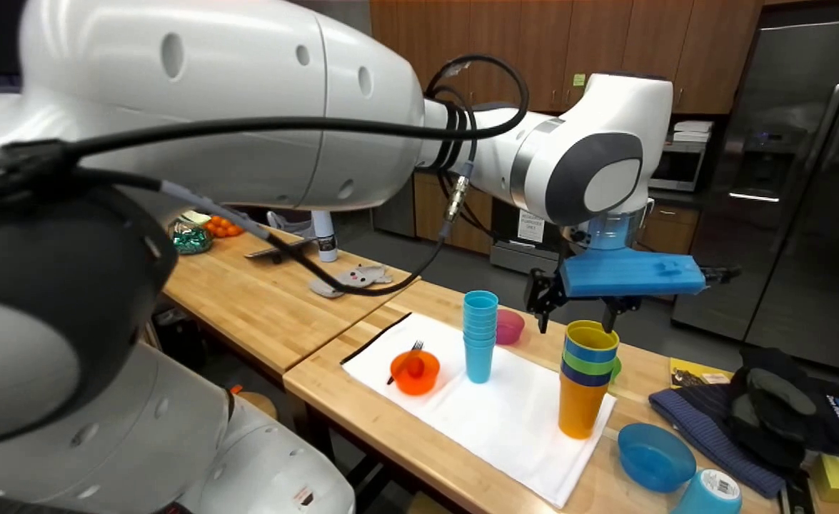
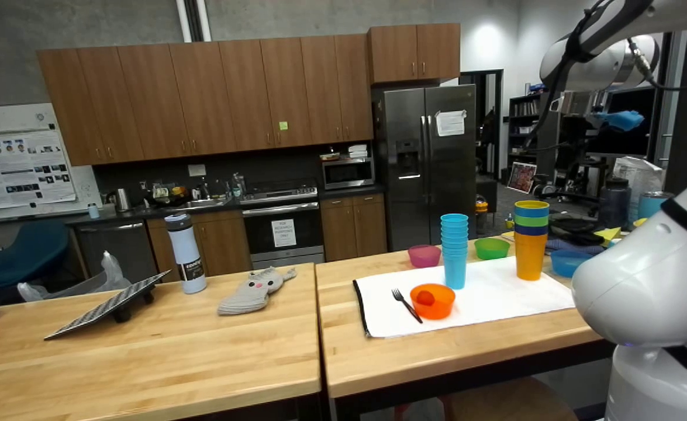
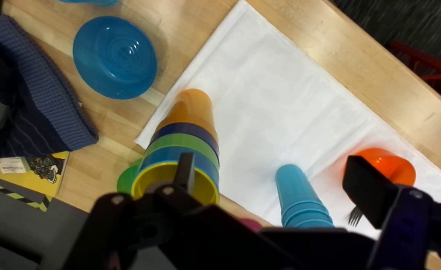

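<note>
My gripper (image 1: 576, 325) hangs in the air above the table, jaws wide apart, with nothing held between them. Nearest to it is a tall stack of cups (image 1: 582, 407), orange below with blue, green and yellow rims above. In the wrist view one of the fingers (image 3: 184, 168) overlaps the mouth of the yellow top cup; whether they touch I cannot tell. A stack of light-blue cups (image 3: 297, 187) shows between the fingers, lower down, its top hidden by the gripper. An orange bowl (image 2: 432, 310) with a round orange thing inside sits on a white cloth (image 3: 265, 97), beside a dark fork (image 2: 407, 306).
Pink (image 2: 424, 255) and green (image 2: 492, 248) bowls stand behind the cloth. A blue bowl (image 3: 115, 56), a knit hat (image 3: 51, 90) and a light-blue cup (image 1: 708, 494) lie past its end. On the adjoining table are a grey toy (image 2: 255, 290) and a bottle (image 2: 186, 254).
</note>
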`<state>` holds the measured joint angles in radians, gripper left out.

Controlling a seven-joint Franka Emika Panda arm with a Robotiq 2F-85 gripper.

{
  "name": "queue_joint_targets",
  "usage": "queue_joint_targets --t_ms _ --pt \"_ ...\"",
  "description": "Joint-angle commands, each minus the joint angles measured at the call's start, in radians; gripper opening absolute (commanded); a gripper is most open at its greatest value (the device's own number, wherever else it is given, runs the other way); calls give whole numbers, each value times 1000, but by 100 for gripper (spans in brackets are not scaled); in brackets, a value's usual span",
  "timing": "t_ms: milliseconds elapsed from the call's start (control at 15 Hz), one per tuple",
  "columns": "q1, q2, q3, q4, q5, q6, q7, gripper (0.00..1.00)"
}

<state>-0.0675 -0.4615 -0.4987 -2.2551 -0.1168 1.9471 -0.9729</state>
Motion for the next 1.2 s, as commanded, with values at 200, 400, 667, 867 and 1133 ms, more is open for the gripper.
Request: queue_joint_targets --t_ms 200,400,667,867,1133 --pt "-31 199 79 196 19 -66 -35 100" --pt "-45 234 118 245 7 -89 -36 100" --pt "-69 258 155 270 -5 -166 -11 100" --pt "-89 257 166 260 -21 -197 -3 100" --pt "-111 245 161 220 -11 -171 -15 100"
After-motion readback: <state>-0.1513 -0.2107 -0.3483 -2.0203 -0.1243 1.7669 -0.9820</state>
